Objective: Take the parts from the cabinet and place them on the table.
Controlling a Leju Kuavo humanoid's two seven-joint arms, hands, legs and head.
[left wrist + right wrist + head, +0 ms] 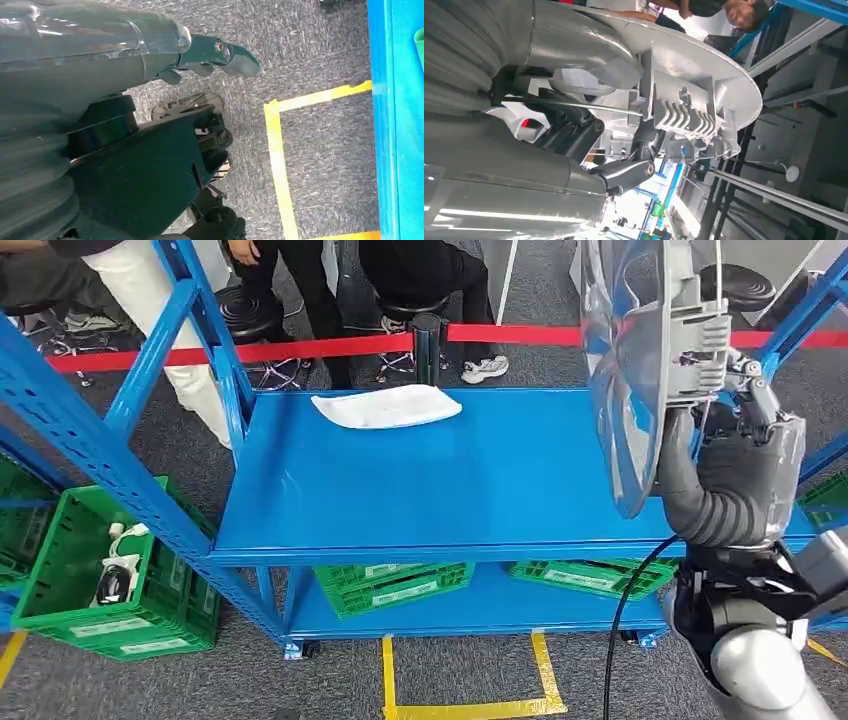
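Silver part sits gripped in the right robot hand at 3 o'clock, held above the blue desk. One white part already lies at 12 o'clock. Setting down is left.

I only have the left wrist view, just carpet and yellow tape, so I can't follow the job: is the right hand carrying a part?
Observer: Yes. The right hand grips a large grey round part, held on edge above the right end of the blue table.
Operator: Anything on the table already?
Observer: One white part lies flat near its far edge.
Operator: And underneath?
Observer: Green crates sit on the lower shelf.
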